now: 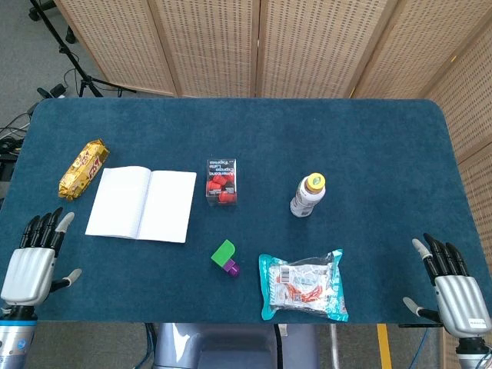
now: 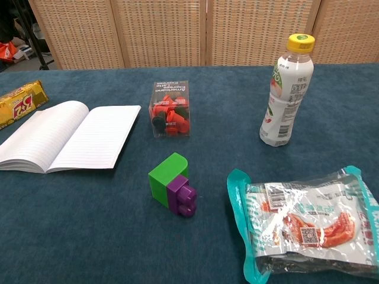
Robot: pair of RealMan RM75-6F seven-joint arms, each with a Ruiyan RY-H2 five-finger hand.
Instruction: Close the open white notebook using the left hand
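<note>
The white notebook [image 1: 142, 204] lies open and flat on the blue table, left of centre, its lined pages facing up. The chest view shows the notebook [image 2: 68, 136] at the left with its spine running away from me. My left hand [image 1: 32, 265] hovers at the table's near left corner, fingers spread, holding nothing, well short of the notebook. My right hand [image 1: 453, 288] is at the near right corner, fingers apart and empty. Neither hand appears in the chest view.
A yellow snack packet [image 1: 83, 167] lies just left of the notebook. A clear box of red and black pieces [image 1: 221, 181] stands to its right. A green and purple block [image 1: 225, 257], a drink bottle [image 1: 308, 194] and a teal snack bag [image 1: 303, 284] sit further right.
</note>
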